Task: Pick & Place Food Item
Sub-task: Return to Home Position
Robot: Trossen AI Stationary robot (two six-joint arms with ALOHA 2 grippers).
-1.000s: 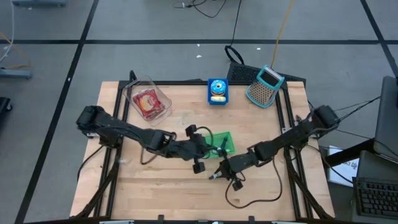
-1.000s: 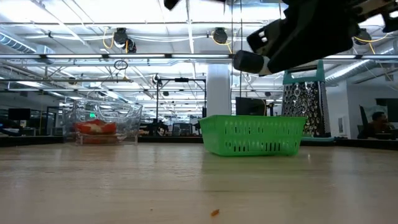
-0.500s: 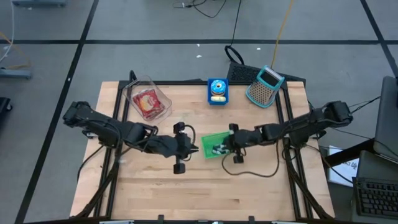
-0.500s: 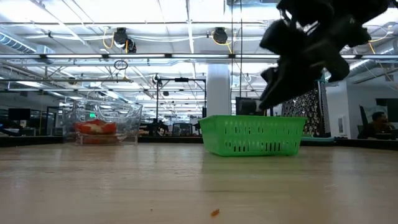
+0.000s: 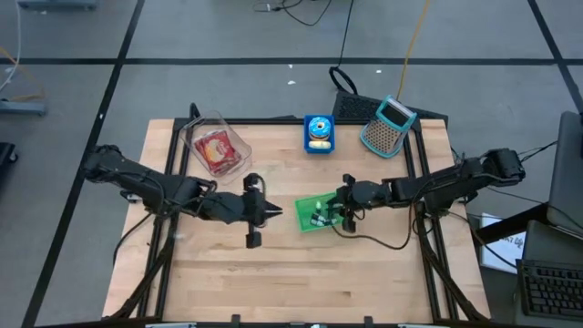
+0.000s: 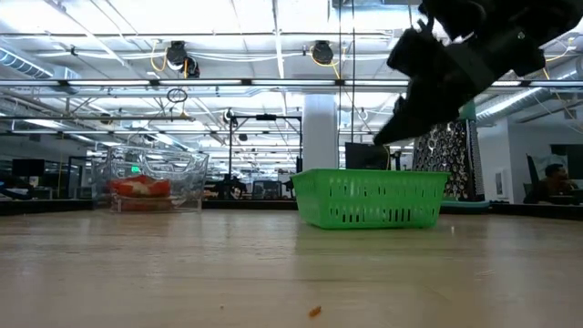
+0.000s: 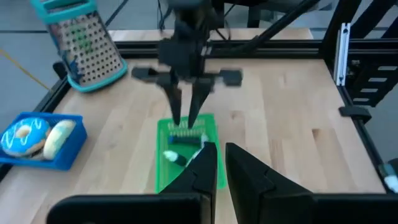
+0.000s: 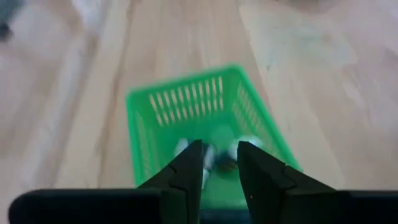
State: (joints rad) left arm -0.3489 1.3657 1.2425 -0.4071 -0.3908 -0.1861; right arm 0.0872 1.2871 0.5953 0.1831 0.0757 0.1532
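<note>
desk: while both arms are backing off, list what you hold.

operator: item one, right gripper: fingers a narrow gap apart, nothing between them. item two, green bin: just ahead of that gripper's fingertips, resting on the table, food colouring bottles lying inside it. item three, left gripper: on the bin's opposite side, near it but apart, fingers drawn almost together, empty.

desk: how would you take them home?

operator: i'd lift the right gripper clear of the bin's rim first. then i'd draw each arm back to its own side, slowly. i'd also watch the cable trailing under the right wrist, since i judge it could drag the bin.

desk: changes against a second ago?

operator: the bin then lay off to one side of the right gripper; now it lies straight ahead of the fingertips. the left gripper has pulled back from the bin. the bin itself has not shifted.
</note>
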